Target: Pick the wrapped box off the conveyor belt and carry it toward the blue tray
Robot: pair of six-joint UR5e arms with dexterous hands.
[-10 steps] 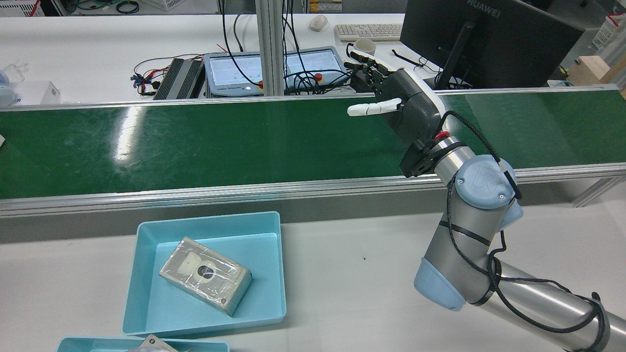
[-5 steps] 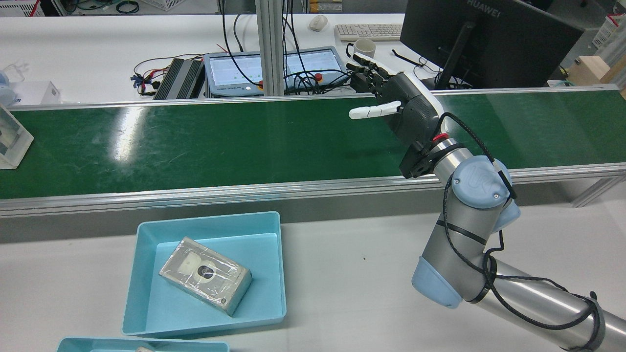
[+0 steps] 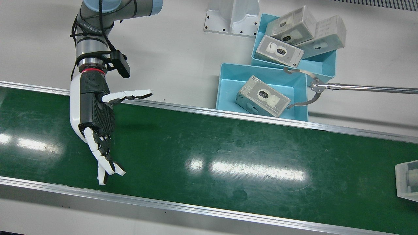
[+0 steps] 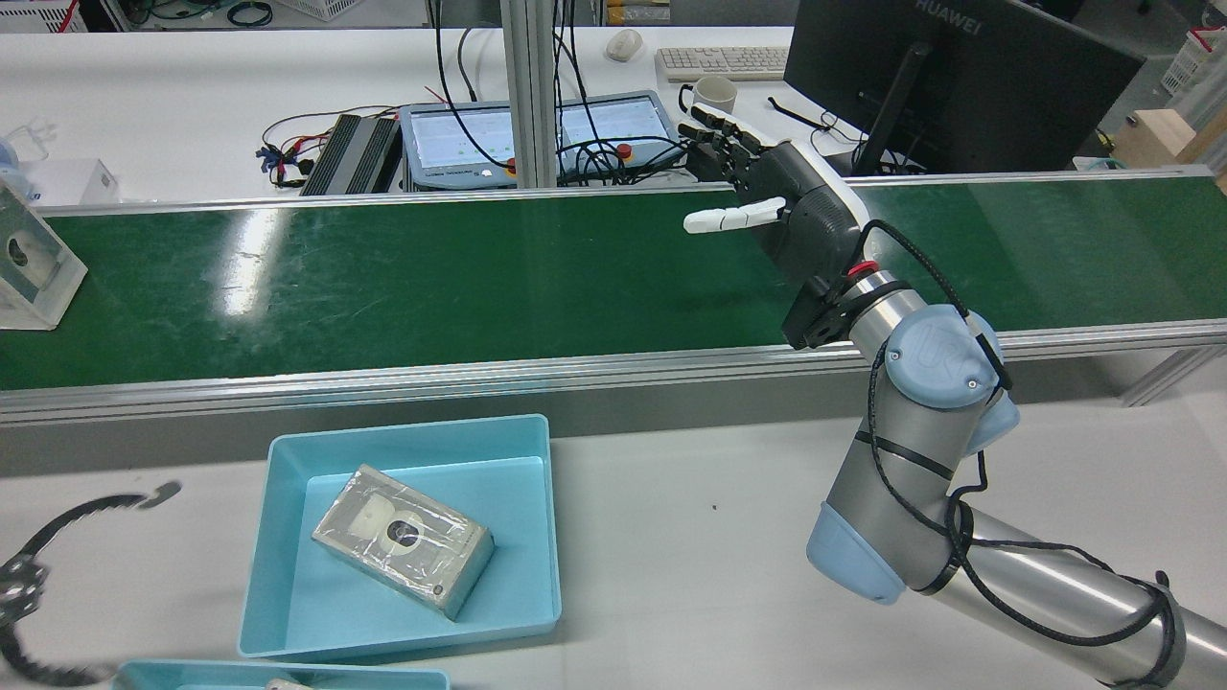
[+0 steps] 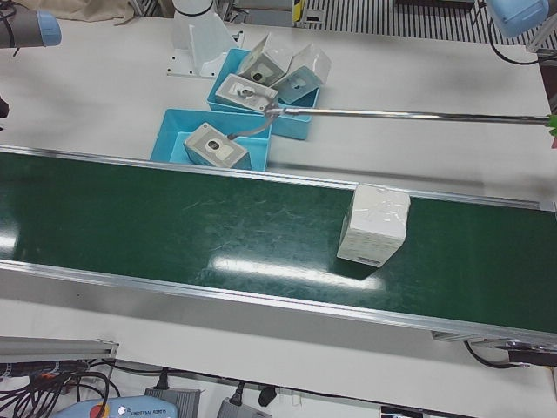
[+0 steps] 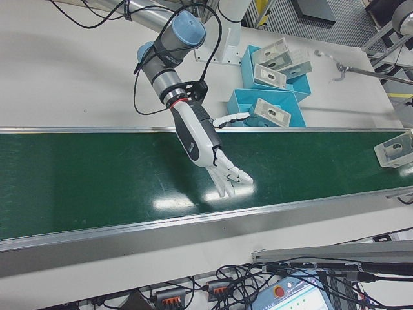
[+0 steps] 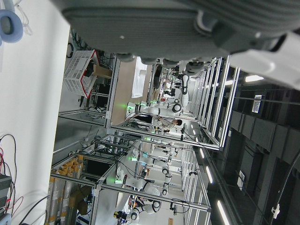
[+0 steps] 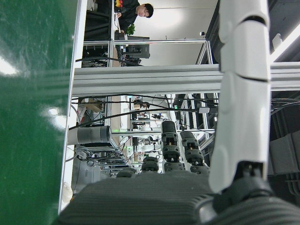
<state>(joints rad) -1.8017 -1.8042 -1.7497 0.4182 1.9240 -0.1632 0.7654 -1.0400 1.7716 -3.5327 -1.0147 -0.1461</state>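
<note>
Wrapped box (image 4: 34, 257): stood upright on the conveyor belt (image 4: 431, 278), seen at the far left of the rear view, well apart from the right hand (image 4: 776, 206) and out of its reach; untouched. It is judged to be riding the belt toward the hand.

Grabber tool (image 4: 57, 546): a dark curved claw on a long rod, held in the air by the left edge of the rear view beside the blue tray (image 4: 288, 450); not part of the robot. Its purpose cannot be told.

Blue tray: set on the white table on the robot's side of the belt, left of and nearer the robot than the right hand; one wrapped box already lies tilted inside it. A second tray lies behind it, holding more boxes.

Right hand: held over the belt with the palm turned toward the oncoming box, fingers spread and the thumb stuck out sideways, nothing grasped. This posture is judged to be a waiting stance, keeping the opening ready for the box.

Left hand (image 7: 154, 28): only its underside shows in its own camera, raised away from the belt; it is open.
</note>
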